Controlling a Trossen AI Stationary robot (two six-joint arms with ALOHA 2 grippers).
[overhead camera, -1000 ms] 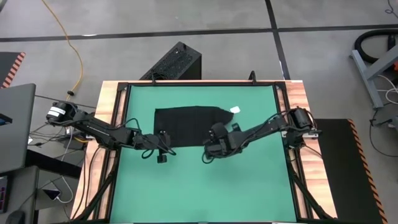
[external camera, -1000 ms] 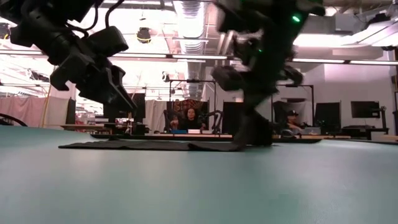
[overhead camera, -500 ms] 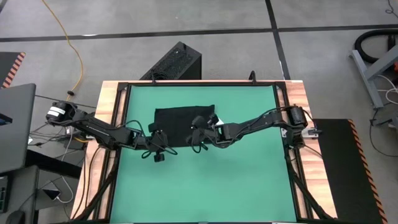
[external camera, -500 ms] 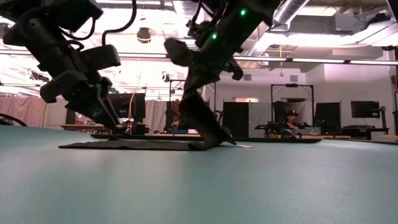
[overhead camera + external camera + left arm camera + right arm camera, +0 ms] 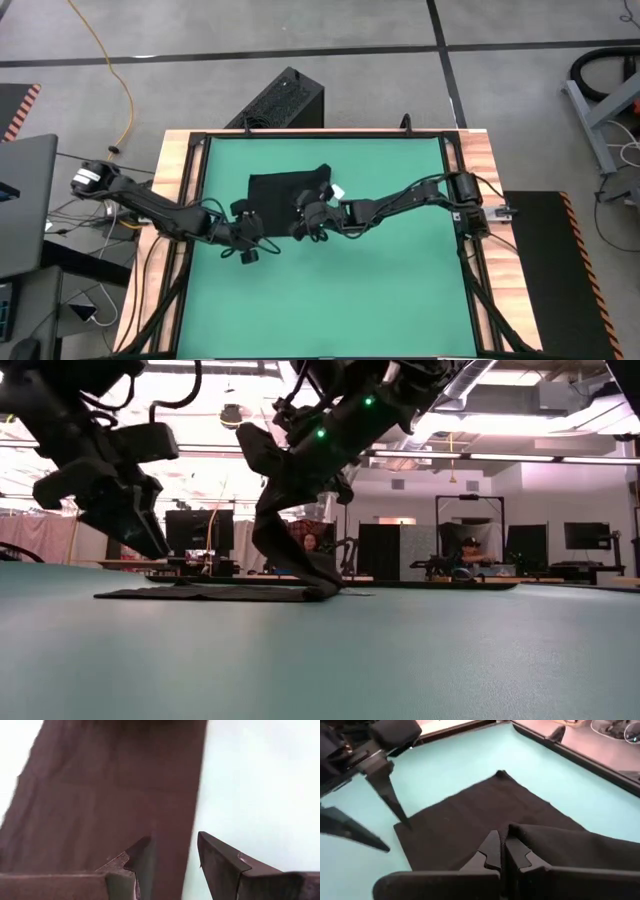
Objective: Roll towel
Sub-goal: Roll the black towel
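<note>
Nearest me, the green worktop (image 5: pixel 330 300) lies bare up to the two dark arms meeting at its middle. The left end effector (image 5: pixel 247 238) hangs just over the near left edge of the plain black soft cloth towel (image 5: pixel 275 188), its fingers (image 5: pixel 142 860) spread and holding nothing. Beside it the right end effector (image 5: pixel 305 222) is pressed together, pinching the towel's right-hand end, which it holds folded over the flat part; the small white tag (image 5: pixel 338 190) shows just behind its wrist. By my reckoning the rolling has only begun: one fold-over is made, most of the cloth is flat, and the turns toward the left edge remain. Beyond the worktop stands a black ribbed hard box (image 5: pixel 285 100) on the floor.
</note>
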